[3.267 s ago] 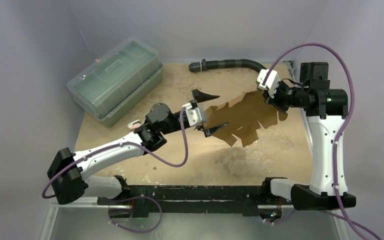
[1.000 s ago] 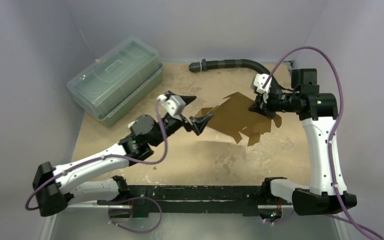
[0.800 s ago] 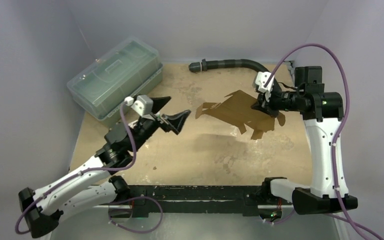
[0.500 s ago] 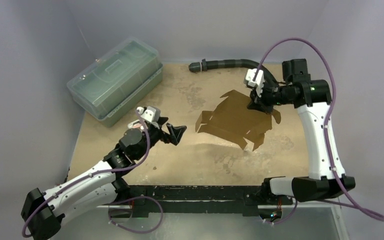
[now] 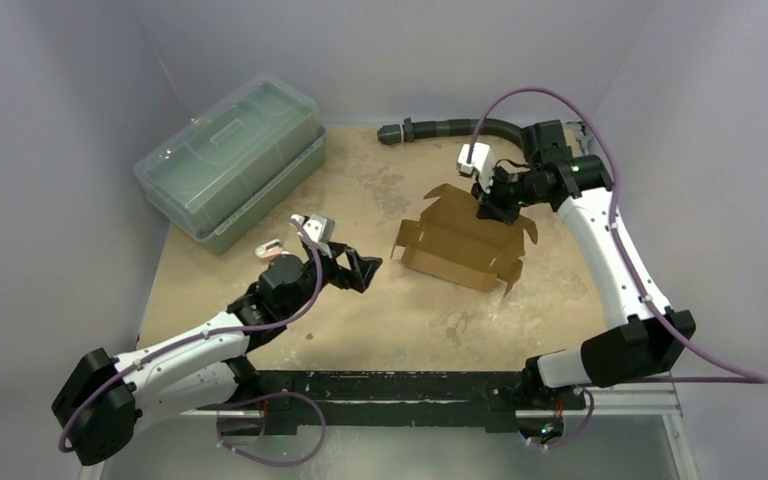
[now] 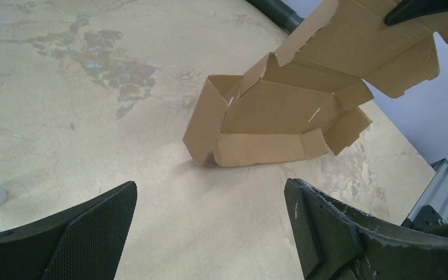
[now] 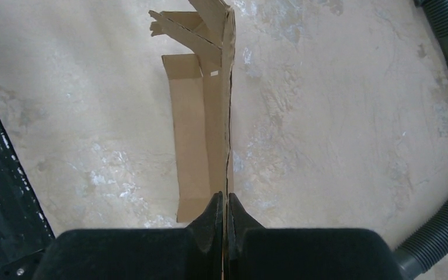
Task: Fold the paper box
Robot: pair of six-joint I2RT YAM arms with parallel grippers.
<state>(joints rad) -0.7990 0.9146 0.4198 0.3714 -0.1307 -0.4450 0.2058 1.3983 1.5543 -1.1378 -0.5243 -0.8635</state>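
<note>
Our right claw [image 7: 226, 201] pinches thin paper box [image 5: 460, 250] edge; box ahead of open left claw [image 6: 210, 186], unsupported: we risk slip, tear.

The paper box [image 5: 455, 240] is matt brown cardboard; the table [image 5: 410, 320] looks rough, patchy.

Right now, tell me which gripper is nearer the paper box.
Right. The right gripper is shut on the raised far flap of the paper box, touching it. The left gripper stands open to the box's left, apart from it.
</note>
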